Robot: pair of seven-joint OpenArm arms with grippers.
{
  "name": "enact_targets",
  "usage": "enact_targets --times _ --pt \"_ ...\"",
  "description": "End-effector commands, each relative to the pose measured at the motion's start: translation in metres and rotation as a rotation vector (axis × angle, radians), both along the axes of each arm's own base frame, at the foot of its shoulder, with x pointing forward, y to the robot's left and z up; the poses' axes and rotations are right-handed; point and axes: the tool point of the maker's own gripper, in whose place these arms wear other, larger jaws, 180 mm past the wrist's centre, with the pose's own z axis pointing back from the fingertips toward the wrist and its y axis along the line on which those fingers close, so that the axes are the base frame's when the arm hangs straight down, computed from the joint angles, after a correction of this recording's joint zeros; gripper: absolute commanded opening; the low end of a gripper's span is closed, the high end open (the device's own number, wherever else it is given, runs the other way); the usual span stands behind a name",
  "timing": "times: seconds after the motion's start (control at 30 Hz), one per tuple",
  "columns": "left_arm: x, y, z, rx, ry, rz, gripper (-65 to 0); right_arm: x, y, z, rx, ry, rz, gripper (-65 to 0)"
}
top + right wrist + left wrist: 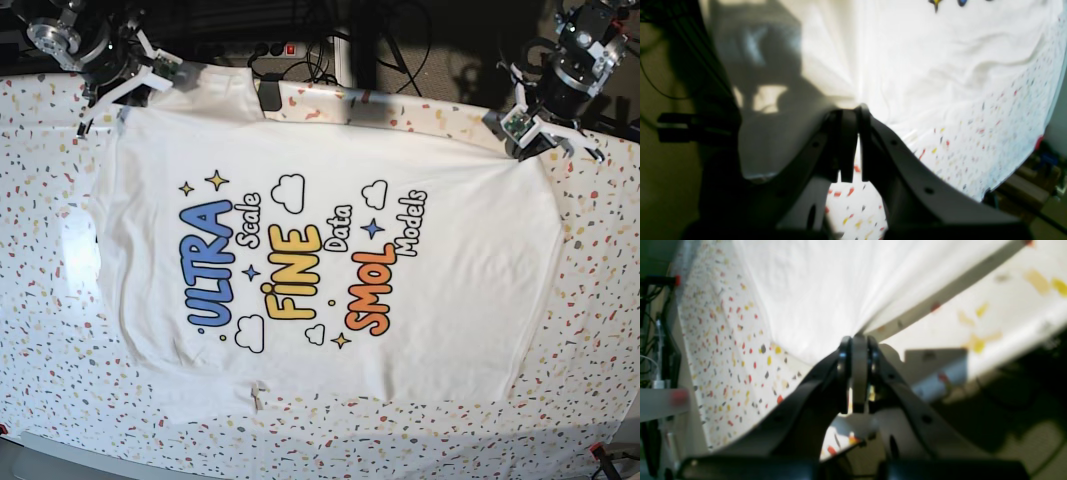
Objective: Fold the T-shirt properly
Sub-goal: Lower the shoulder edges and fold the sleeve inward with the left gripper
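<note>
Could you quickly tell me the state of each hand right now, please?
Left hand: closed on the T-shirt.
Right hand: closed on the T-shirt.

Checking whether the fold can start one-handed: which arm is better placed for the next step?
Neither clearly: the left gripper and right gripper are each shut on a far corner of the T-shirt, so both look equally ready.

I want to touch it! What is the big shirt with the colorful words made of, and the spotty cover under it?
The T-shirt looks like soft, matte woven or knit cloth, probably cotton: it wrinkles and drapes. The tablecloth looks smoother and slightly shiny, maybe coated fabric or plastic; a bright glare patch shows, but it is hard to tell.
</note>
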Motion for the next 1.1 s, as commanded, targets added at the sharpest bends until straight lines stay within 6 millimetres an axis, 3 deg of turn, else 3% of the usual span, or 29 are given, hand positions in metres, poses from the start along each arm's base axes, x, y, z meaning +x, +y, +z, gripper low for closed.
enact_targets --times 0.0,0.23,0.53,0.77,0.97,1.07 --pt "0.004 0.002 0.013 0.009 -0.044 -0.002 -65.0 0.001 0.002 0.008 0.008 -0.022 0.008 -65.0" --pt "-0.013 -0.008 0.025 0.041 -0.05 -0.027 -65.0 -0.022 0.005 0.014 0.031 -0.004 -0.027 -65.0" --pt "-0.012 0.001 0.027 0.138 -0.055 -0.025 -65.0 -0.021 0.007 0.021 0.02 -0.013 -0.047 -65.0" --pt "0.001 -0.012 0.04 0.092 -0.129 -0.071 -65.0 0.003 0.008 0.035 0.063 -0.127 -0.079 -65.0" --pt "0.033 -0.015 0.06 0.007 -0.203 -0.044 -65.0 0.033 0.011 0.048 0.137 -0.21 -0.133 -65.0" --pt "0.048 -0.012 0.055 -0.053 -0.175 -0.023 -65.0 0.052 0.014 0.053 0.182 -0.274 -0.158 -65.0"
